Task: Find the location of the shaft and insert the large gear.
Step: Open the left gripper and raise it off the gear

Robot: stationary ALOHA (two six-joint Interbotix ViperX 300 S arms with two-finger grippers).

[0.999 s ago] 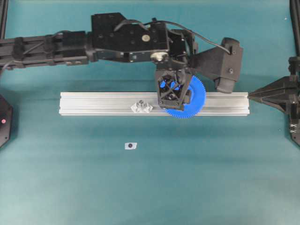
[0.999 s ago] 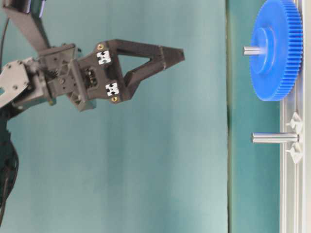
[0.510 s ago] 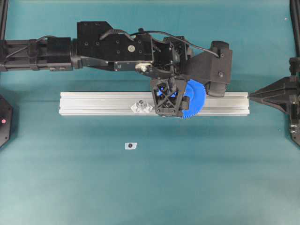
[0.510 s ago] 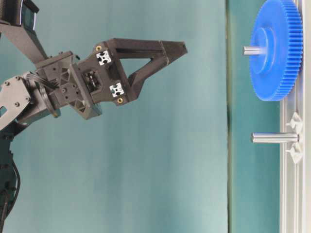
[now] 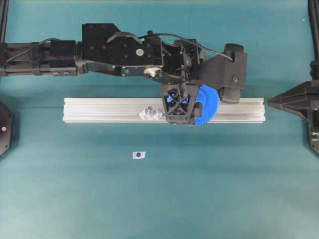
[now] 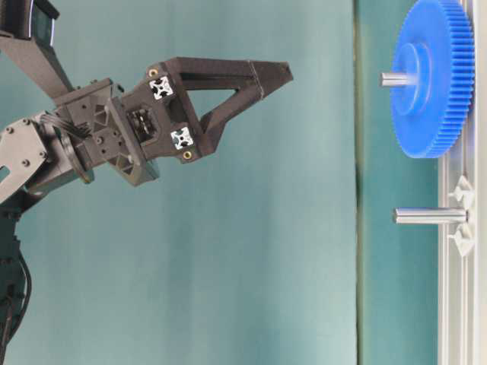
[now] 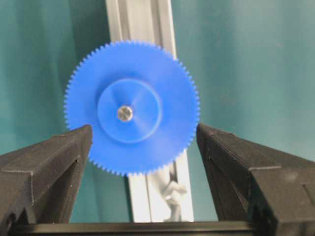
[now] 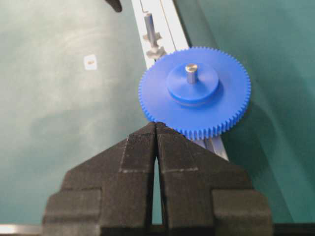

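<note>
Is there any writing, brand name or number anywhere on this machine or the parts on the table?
No readable words or numbers in any view.
Small white tag with a dark spot, on the teal table: too small to read.
Two white square markers with black patterns, on the black left gripper: patterns, not letters.
Bright blue toothed plastic gear and silvery aluminium rail: no markings visible.

The gear [image 7: 132, 108] is bright blue with fine teeth. The pin [image 7: 124, 113] through it is silvery. The rail [image 5: 109, 109] is pale grey, the table [image 5: 199, 189] teal, both tools [image 6: 270, 80] [image 8: 156, 129] black.
</note>
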